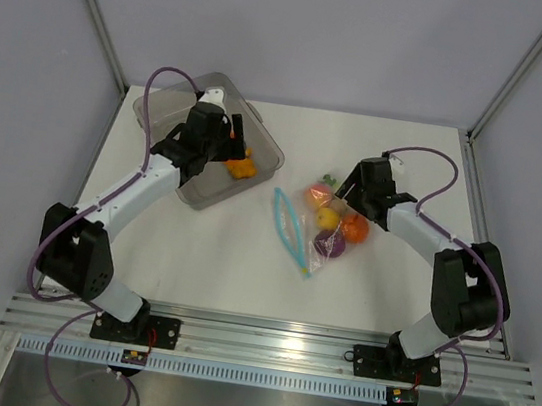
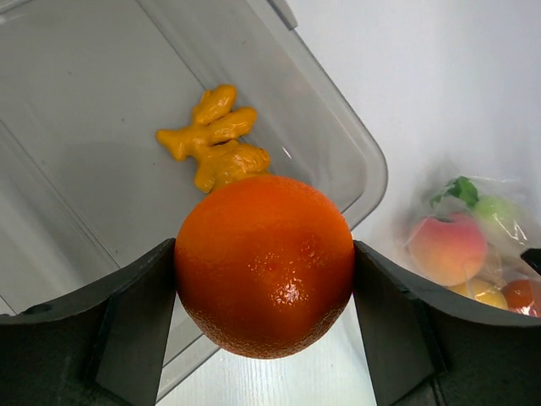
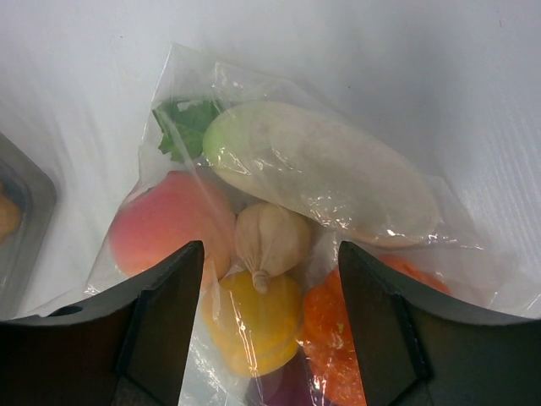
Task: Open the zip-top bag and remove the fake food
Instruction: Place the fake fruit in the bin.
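Over the clear tub (image 2: 84,101), a toy orange (image 2: 264,254) is clamped by the left gripper (image 2: 264,283); it is best lowered beside the yellow toy (image 2: 215,139) before release, lest it bounce out; rightward, on the table (image 1: 212,265), the zip-top bag (image 3: 190,72) with fake food (image 3: 254,326) inside is straddled by the right gripper (image 3: 270,288), jaws spread, nothing held.

A lab test cell: white table (image 1: 240,280), grey panel walls (image 1: 26,78), aluminium rail (image 1: 271,345).
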Available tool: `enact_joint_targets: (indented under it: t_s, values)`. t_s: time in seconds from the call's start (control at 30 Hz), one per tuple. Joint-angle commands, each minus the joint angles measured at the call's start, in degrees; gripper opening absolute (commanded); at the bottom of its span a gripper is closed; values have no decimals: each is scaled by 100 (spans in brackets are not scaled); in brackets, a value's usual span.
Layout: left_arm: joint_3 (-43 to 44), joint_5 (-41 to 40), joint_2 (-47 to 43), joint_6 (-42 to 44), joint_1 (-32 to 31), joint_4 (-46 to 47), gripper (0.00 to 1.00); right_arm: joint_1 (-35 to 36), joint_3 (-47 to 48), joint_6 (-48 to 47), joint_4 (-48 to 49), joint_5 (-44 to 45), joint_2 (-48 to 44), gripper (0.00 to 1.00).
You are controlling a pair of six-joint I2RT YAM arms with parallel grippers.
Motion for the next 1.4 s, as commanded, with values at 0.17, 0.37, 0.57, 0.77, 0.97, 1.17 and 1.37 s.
enact_joint_targets:
  t_s: [0.17,0.37,0.57,0.77,0.97,1.17,1.37]
  values:
    - [306,0,618,-66,338,137,59,-43,-162,57,211,150,-468,77]
    - [192,141,944,-84,531,260,61,-43,-162,66,273,97,-442,77]
    - [78,167,989,-49,576,356,68,-43,-162,22,264,79,-442,78]
    - [-19,114,1006,-119,584,365,76,-35,-153,-22,264,62,-442,85]
    - [-98,229,928,-31,584,348,85,-35,-127,-31,237,44,-416,87]
    - [-466,158,576,-84,584,559,99,-35,-127,-22,229,44,-407,87]
    - [-660,211,295,-443,584,585,99,-43,-153,13,220,132,-442,100]
